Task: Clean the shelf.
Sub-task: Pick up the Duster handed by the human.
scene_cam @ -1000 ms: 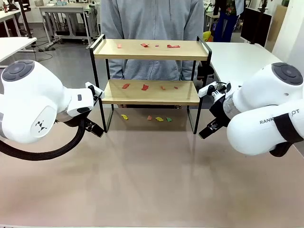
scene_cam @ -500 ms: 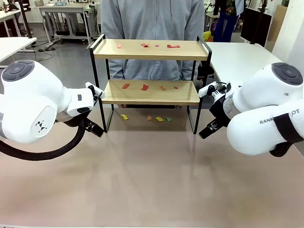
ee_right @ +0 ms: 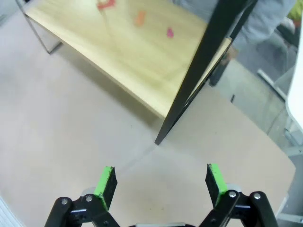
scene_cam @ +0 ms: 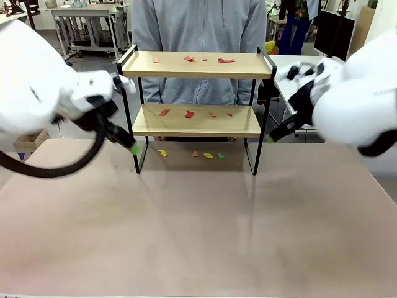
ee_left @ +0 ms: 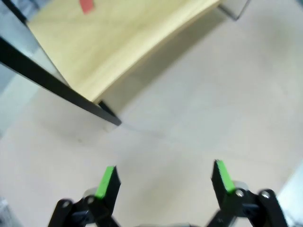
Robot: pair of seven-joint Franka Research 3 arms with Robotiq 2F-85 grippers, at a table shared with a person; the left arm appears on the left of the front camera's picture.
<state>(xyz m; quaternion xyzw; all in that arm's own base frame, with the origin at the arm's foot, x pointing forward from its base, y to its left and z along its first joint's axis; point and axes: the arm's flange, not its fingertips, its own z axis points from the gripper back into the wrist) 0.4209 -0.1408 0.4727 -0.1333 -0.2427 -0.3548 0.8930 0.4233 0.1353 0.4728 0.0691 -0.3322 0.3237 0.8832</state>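
Shelf (scene_cam: 197, 65) at centre frame; coloured scraps (scene_cam: 189, 113) on both boards. Left gripper (ee_left: 165, 176) and right gripper (ee_right: 161, 178) spread wide, holding nothing, near the shelf's lower corner posts.

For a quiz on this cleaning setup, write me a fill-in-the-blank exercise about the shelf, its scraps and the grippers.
1. The shelf has ___ light wooden boards in its black frame.
2. The small scraps on its top board are ___ in colour.
3. The left gripper and the right gripper both have their jaws ___, holding nothing.
4. The person standing behind the shelf wears a ___ top.

Missing words: two; red; open; grey.
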